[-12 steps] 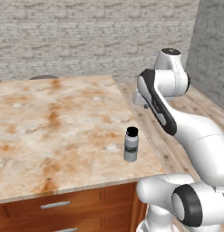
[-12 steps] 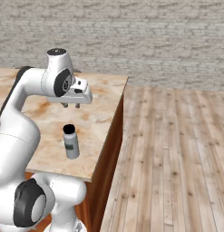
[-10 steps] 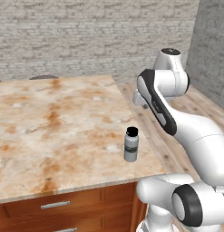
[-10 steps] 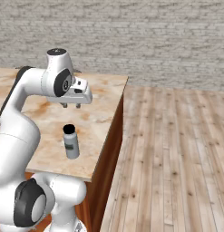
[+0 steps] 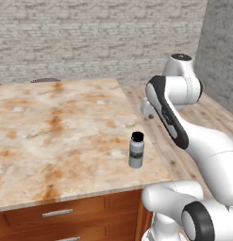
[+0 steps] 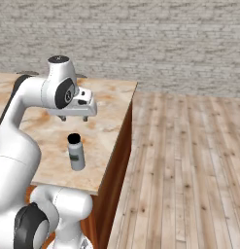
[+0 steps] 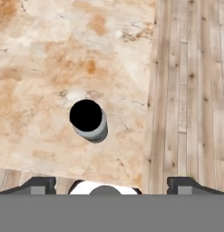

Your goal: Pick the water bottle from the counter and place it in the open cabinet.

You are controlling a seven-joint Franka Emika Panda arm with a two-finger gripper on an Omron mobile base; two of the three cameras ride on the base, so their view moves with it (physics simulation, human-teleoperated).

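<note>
Standing upright near the desk's [image 5: 52, 136] front right corner, the water bottle [image 5: 136, 150] has bare marble on every side and nothing between it and the gripper [image 6: 73, 117]. Plank floor [image 6: 189, 160] lies beyond the desk's right edge, and a stone wall [image 5: 89, 37] lies behind. The gripper hangs above the bottle with its jaws spread wide, holding and touching nothing.

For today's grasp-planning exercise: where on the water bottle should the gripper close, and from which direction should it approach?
Come straight down from above. The water bottle stands upright on the counter with nothing beside it, and the gripper, fingers apart, hangs above it looking down on the black cap. Close on the round body just under the cap, probably; its straight sides suit flat fingers.
</note>
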